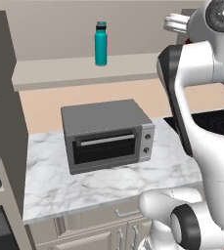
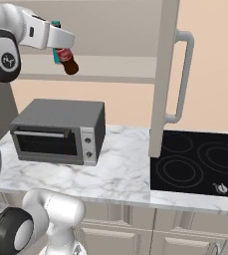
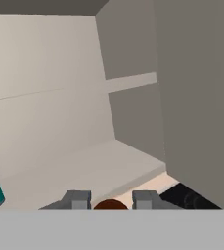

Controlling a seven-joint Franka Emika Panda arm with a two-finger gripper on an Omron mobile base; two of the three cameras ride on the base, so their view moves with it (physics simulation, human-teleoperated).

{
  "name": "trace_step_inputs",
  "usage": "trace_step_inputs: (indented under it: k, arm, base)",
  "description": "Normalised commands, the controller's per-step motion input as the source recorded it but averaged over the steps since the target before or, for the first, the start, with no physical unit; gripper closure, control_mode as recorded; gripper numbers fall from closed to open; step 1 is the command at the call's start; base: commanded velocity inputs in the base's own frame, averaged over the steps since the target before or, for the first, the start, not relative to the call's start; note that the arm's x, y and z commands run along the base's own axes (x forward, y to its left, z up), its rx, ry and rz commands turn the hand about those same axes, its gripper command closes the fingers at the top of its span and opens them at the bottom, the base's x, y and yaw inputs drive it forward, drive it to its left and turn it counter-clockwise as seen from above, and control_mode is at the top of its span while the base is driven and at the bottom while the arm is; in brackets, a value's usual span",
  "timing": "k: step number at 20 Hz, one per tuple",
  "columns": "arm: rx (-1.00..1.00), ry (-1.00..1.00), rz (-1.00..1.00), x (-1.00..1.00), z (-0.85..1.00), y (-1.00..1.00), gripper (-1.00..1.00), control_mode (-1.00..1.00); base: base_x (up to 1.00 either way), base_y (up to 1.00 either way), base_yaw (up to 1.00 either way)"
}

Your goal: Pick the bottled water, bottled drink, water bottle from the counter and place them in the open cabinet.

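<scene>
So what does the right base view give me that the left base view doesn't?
The right base view alone shows the bottled drink, dark with a red label, tilted and held between the shut fingers in front of the open cabinet; also much more of the stovetop and a tall panel with a handle. The left base view alone shows the water bottle in full, upright on the cabinet shelf. Both show the toaster oven on the marble top and the cabinet shelf behind it.
</scene>
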Motion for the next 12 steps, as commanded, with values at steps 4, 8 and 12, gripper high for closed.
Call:
trace_step_inputs:
  k: [4,8,12]
  arm:
    - [0.02,0.0,0.0,0.36,-0.16,0.0,1.0,-1.0]
    - [0.02,0.0,0.0,0.24,-0.18,-0.03,1.0,-1.0]
    - [0.01,0.0,0.0,0.25,-0.16,-0.01,1.0,-1.0]
  base:
    - [0.0,0.0,0.0]
    - [0.0,0.0,0.0]
    - [0.0,0.0,0.0]
